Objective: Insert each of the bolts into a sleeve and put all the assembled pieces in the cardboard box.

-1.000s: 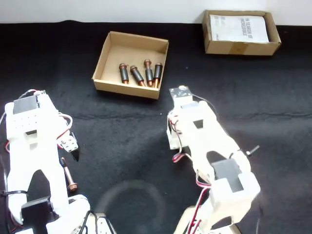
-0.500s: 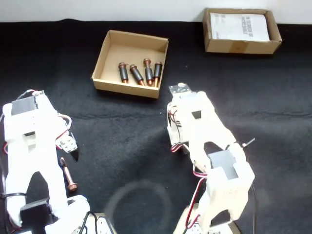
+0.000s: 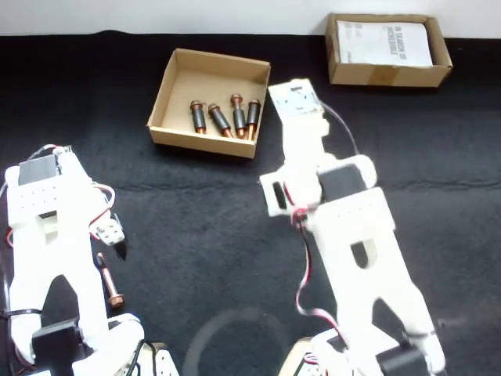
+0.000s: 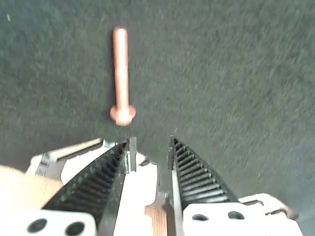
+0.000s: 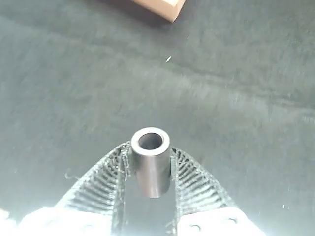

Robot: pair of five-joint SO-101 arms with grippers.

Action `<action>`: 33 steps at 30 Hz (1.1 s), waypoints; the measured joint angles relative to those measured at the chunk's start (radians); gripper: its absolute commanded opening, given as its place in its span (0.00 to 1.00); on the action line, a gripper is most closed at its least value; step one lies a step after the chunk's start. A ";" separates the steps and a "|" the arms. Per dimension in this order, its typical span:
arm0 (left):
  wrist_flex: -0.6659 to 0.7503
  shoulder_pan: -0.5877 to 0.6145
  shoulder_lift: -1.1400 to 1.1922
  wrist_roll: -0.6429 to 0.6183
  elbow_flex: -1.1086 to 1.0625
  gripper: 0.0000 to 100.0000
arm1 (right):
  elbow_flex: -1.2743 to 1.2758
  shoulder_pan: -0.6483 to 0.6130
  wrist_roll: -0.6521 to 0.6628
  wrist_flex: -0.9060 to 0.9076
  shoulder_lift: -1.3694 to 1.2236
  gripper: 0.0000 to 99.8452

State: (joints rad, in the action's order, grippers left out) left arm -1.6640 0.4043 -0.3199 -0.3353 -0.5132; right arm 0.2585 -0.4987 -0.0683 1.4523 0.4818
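High view: the cardboard box sits open on the black-covered table. Four assembled pieces lie side by side inside it, each a dark sleeve over a copper-coloured bolt. A second box holding a printed sheet stands well apart from the cardboard box, to its right along the far edge. The right arm stretches up the table, its wrist just beside the cardboard box's right wall. The left arm stands well short of the cardboard box, toward the near left. A loose bolt lies on the cloth tight against that arm, partly tucked under it.

Left wrist view: the left end effector has its ridged jaws a narrow gap apart with nothing between them. The bolt lies flat just past the tips, copper-pink and smooth-shanked, its round head turned toward the jaws.

Right wrist view: the right end effector is closed on a sleeve, a short dark-grey metal tube with its open bore facing outward beyond the tips. A corner of the cardboard box shows farther off across bare cloth.
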 measured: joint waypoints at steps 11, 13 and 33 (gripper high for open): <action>0.018 0.046 0.446 -0.035 0.183 0.12 | 0.002 -0.031 -0.089 0.196 0.262 0.01; -0.023 0.055 0.559 -0.035 0.272 0.12 | 0.035 -0.052 -0.104 0.198 0.307 0.01; -0.080 0.037 0.948 -0.035 0.585 0.12 | 0.370 -0.034 -0.110 0.106 0.463 0.01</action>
State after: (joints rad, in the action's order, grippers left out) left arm -1.7438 0.4411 0.6283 -0.3705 0.0713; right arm 0.6283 -0.5324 -0.1788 1.5581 0.9452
